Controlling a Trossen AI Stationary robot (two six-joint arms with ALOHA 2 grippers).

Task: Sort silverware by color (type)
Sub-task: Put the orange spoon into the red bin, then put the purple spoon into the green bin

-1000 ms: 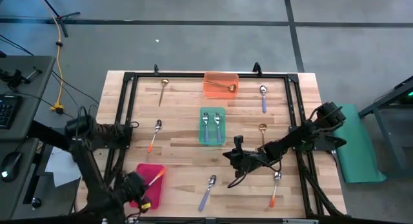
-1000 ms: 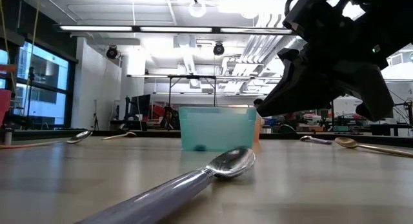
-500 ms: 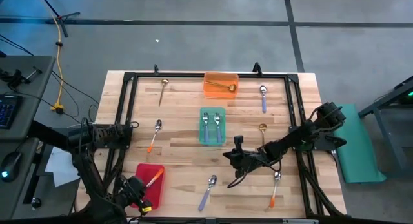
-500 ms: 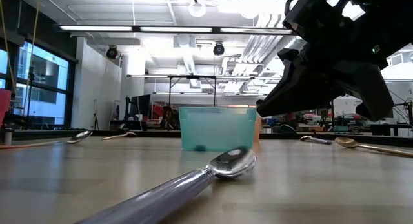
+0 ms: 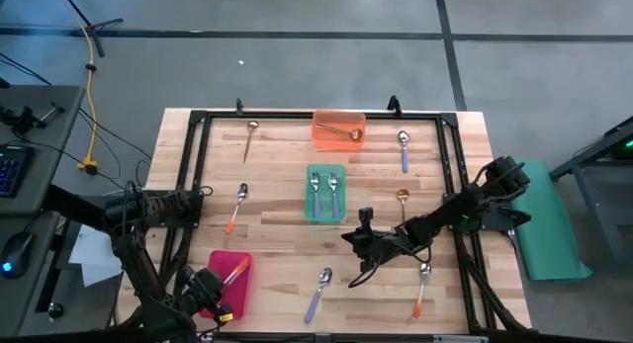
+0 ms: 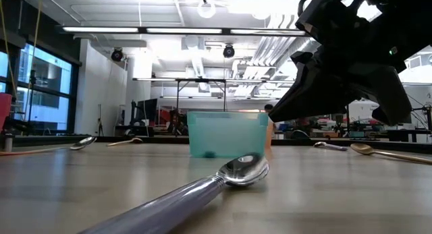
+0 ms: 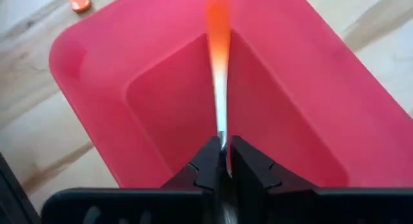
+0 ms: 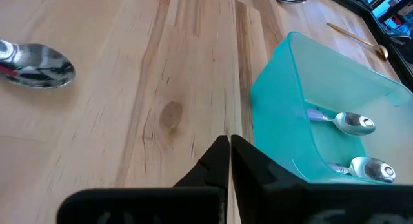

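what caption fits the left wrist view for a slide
Left gripper pinching an orange-handled spoon over the red tray.

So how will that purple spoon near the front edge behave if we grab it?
The purple spoon looks rigid: thin straight handle, metal bowl. It lies flat on the table, so fingers will probably struggle to get under it. The shiny bowl may slip or pivot when nudged.

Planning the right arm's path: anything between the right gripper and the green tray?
Bare wood only, per the right wrist view, between right gripper and green tray.
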